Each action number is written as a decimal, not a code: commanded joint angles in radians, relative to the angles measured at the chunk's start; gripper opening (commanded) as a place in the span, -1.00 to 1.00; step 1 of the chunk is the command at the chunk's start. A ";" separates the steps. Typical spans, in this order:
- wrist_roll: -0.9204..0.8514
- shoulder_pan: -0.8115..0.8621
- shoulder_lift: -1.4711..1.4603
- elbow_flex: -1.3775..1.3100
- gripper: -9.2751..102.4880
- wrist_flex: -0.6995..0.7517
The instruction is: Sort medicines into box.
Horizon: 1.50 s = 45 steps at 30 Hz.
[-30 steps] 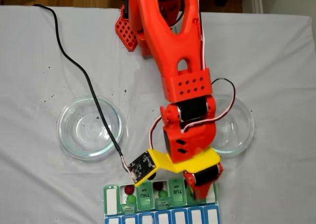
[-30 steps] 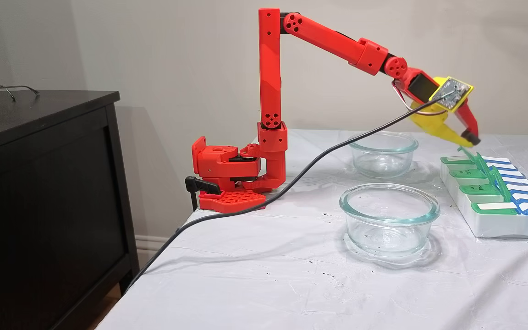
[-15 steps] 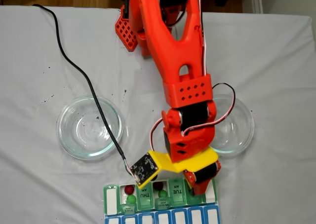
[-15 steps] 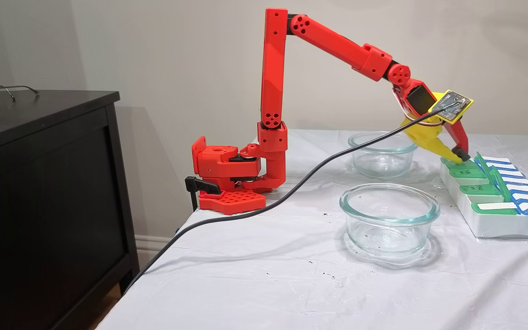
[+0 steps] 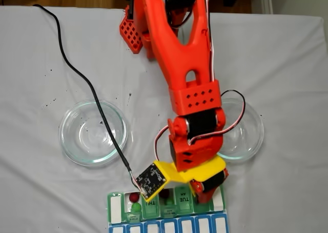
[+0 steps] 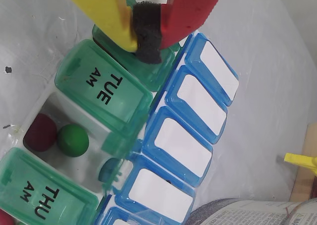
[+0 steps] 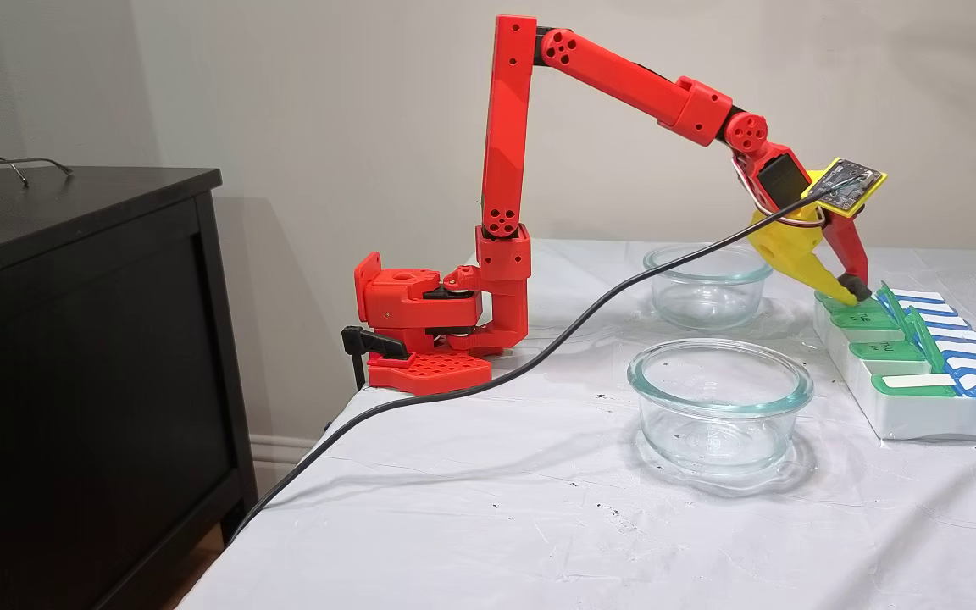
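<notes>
The end effector [image 6: 145, 39] is squeezed tight here, yellow finger [image 6: 101, 9] and red finger [image 6: 190, 9] pinching together on nothing but their own black foam pad [image 6: 147, 32]; no pill in there as far as I can see. In the wrist view the pad tip sits right on a shut green lid [image 6: 148, 69] of the box [image 6: 198, 121], the one just past the TUE lid [image 6: 106, 88]. Can't swear whether it's actually pressing or just touching.

The box itself sits on the side away from the arm's base [image 7: 420, 326], which is the bottom edge in the top-down fixed view [image 5: 166, 212] and the right side in the side fixed view [image 7: 920, 356]. Between the TUE lid and the THU lid [image 6: 37, 195] there's an open white compartment with one dark red pill [image 6: 40, 132] and one green pill [image 6: 73, 140] lying side by side, touching. The top-down view shows another open slot beyond THU with a red pill [image 5: 134, 197] and a green pill [image 5: 136, 208] in it too. The blue row [image 6: 190, 103] is all shut.

Two clear glass bowls [image 5: 93, 132] sit between the base and the box, one to each side of the arm [image 5: 241, 133], both look empty. A black cable [image 5: 77, 69] trails from the wrist camera board [image 5: 150, 179] across the counter.
</notes>
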 commanded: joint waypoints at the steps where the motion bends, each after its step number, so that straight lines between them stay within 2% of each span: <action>1: -0.028 -0.021 0.021 0.000 -0.84 0.003; 10: -0.133 -0.071 0.075 0.138 -0.84 -0.060; 17: -0.140 -0.066 0.060 0.149 -0.84 -0.069; 22: -0.075 0.008 0.152 0.020 -0.84 -0.044; 26: 0.002 0.098 0.250 -0.044 -0.84 -0.124; 33: 0.086 0.195 0.238 -0.140 -0.84 -0.167; 45: 0.084 0.213 0.233 -0.155 -0.84 -0.173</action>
